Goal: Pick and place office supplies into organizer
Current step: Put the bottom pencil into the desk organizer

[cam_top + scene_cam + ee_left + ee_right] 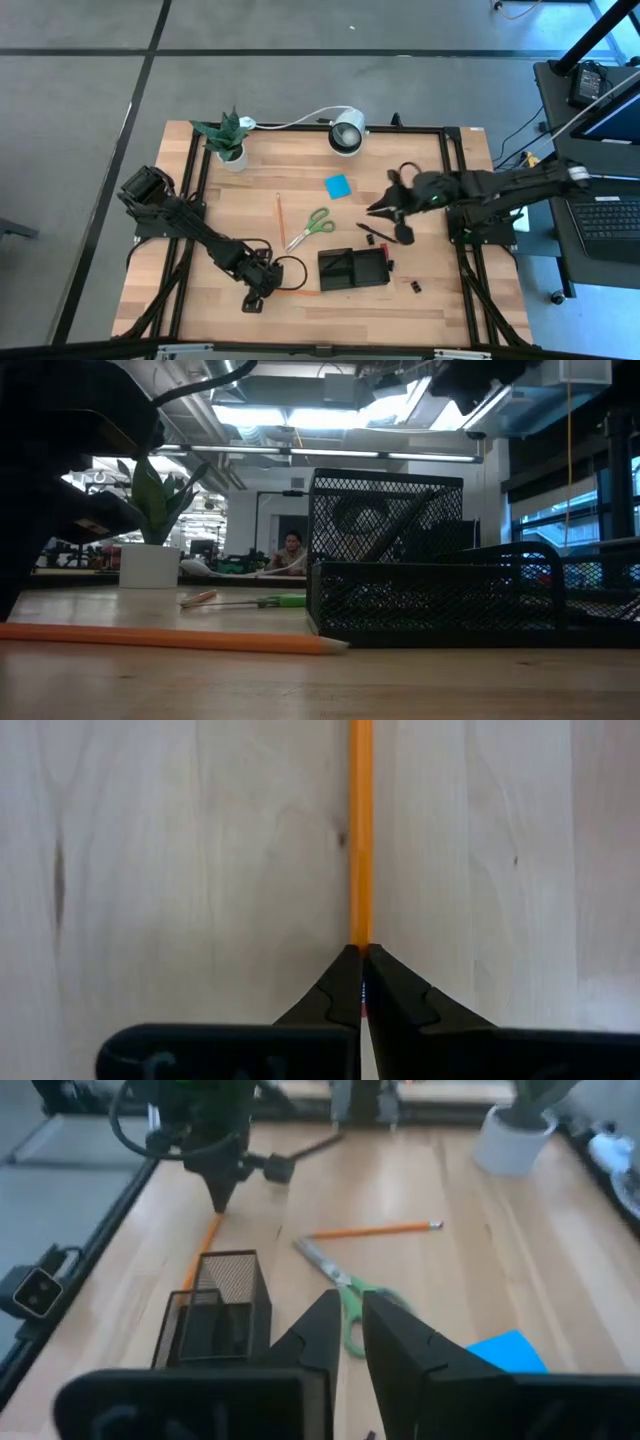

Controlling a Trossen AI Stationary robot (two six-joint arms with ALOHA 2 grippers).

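Note:
An orange pencil (298, 292) lies flat on the table by the near edge, left of the black mesh organizer (352, 268). My left gripper (254, 296) is shut, pointing steeply down at the pencil's left end. My right gripper (378, 208) hangs raised over the table's right half, its fingers (330, 1320) a narrow gap apart with nothing seen between them. Green-handled scissors (311, 227), a second pencil (280, 214) and a blue sticky pad (337, 185) lie in the middle. A black pen lies below my right gripper, tiny clips (413, 287) right of the organizer. My left gripper's shut fingertips (348, 965) come down from above onto the pencil's blunt end (360, 932), in line with its length. The gap between them is narrower than the pencil, so it is not pinched. The pencil lies flat on the wood (170, 637), pointing at the organizer.
A potted plant (228, 140) and a white round lamp (347, 133) with its cable stand at the far edge. The second pencil lies between the scissors and the plant. A person (290, 550) sits in the room far behind the table.

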